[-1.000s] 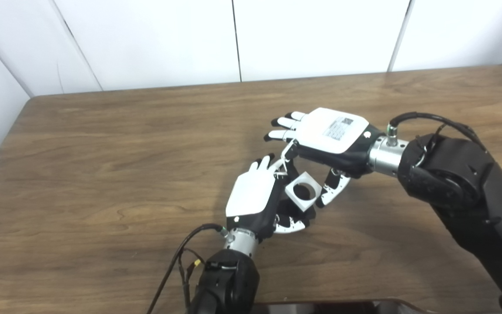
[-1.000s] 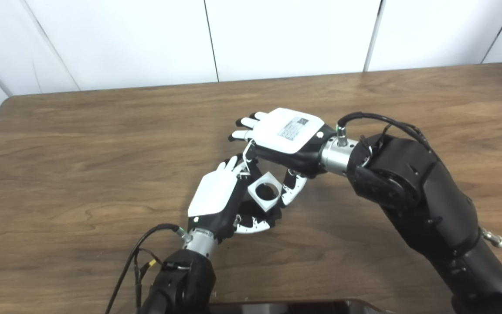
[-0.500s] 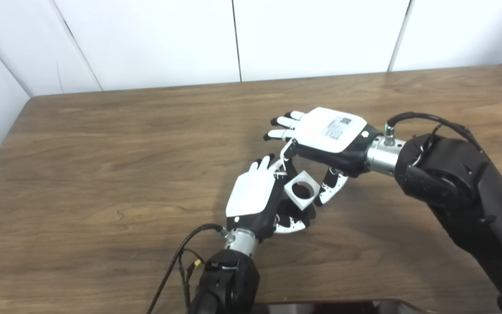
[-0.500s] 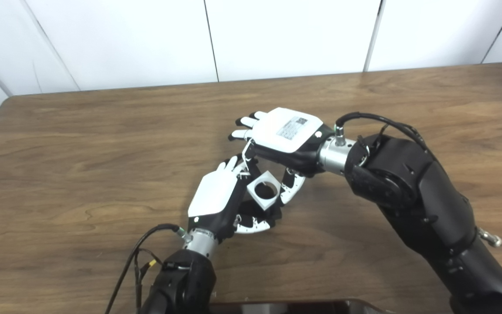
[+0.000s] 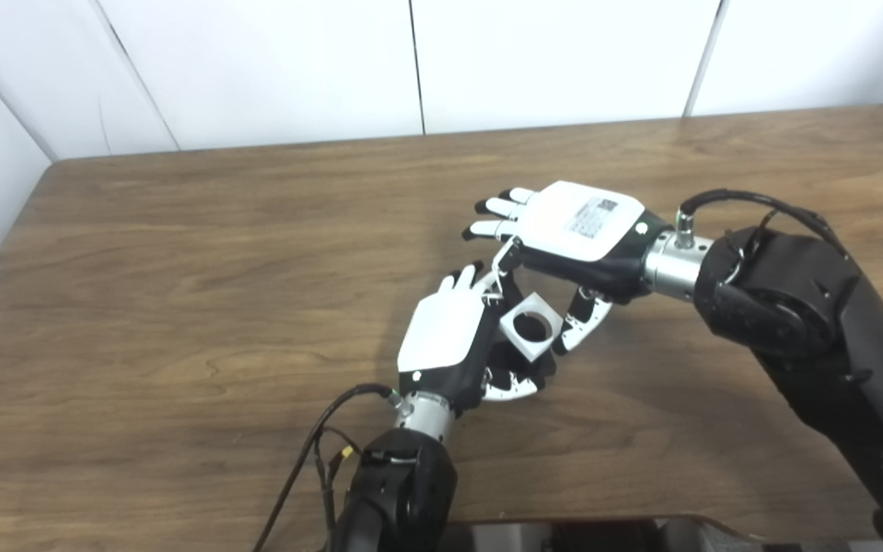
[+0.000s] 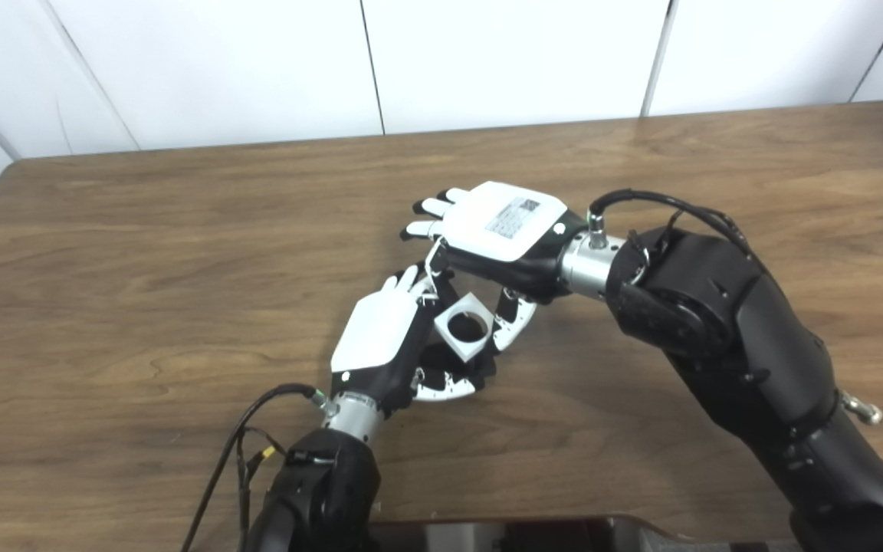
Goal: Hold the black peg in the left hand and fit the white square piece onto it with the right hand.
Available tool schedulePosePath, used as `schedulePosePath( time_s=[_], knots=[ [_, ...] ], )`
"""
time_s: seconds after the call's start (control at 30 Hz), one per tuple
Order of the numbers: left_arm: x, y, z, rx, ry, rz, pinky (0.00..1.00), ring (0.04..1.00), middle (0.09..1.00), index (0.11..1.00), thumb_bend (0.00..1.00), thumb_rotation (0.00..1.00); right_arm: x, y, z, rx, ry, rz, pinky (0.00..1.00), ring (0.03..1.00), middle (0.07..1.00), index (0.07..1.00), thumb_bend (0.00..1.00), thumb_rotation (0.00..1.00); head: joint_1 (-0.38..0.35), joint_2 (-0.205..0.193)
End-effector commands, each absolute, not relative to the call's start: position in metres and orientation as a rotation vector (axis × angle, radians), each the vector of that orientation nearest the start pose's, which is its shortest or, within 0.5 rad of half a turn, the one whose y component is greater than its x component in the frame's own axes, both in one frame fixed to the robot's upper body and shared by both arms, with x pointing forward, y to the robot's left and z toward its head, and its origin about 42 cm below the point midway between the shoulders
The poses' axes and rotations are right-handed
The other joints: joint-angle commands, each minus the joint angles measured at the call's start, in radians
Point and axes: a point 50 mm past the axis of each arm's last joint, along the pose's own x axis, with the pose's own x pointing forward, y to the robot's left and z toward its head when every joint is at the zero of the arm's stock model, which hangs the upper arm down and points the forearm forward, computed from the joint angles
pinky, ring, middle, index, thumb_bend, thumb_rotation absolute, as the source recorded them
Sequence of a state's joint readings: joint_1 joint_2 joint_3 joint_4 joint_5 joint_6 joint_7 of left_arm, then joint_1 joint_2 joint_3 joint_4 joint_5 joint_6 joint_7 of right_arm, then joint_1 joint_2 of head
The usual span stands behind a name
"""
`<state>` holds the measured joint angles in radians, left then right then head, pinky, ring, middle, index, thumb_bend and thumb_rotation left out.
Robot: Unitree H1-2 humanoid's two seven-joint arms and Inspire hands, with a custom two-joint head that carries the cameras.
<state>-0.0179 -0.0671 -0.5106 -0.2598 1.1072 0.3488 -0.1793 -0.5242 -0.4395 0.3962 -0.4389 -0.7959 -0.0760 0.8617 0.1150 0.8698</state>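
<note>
White square piece [image 5: 531, 327] pinched in right robot hand [image 5: 579, 234], left robot hand [image 5: 449, 337] curled beneath; bare wooden table [image 5: 181, 307] all around.

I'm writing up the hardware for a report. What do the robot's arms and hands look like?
Both arms are bulky matte black with silver metal wrist collars. The left hand and the right hand have glossy white back plates over black bodies, with white fingers tipped in black. The right plate carries a printed label with a square code. Black cables loop out at each wrist; the left one has a small yellow tag.
</note>
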Motion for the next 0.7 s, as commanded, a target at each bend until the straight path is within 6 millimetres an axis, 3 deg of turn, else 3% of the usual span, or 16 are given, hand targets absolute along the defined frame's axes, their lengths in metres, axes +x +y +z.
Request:
schedulePosePath(
  time_s=[0.0, 0.67],
  knots=[
    [0.2568, 0.0624, 0.1770, 0.981, -0.181, -0.271, 1.00, 1.000, 0.929, 0.486, 0.52, 0.07, 0.3342, -0.1588, 0.3125, -1.589, -0.631, 0.824, 1.00, 1.000, 0.939, 0.492, 0.52, 0.15, 0.002, 0.000],
    [0.2556, 0.0598, 0.1804, 0.985, -0.187, -0.273, 1.00, 1.000, 0.926, 0.489, 0.52, 0.07, 0.3318, -0.1565, 0.3068, -1.585, -0.619, 0.849, 1.00, 1.000, 0.944, 0.492, 0.52, 0.15, 0.010, 0.011]
  ],
)
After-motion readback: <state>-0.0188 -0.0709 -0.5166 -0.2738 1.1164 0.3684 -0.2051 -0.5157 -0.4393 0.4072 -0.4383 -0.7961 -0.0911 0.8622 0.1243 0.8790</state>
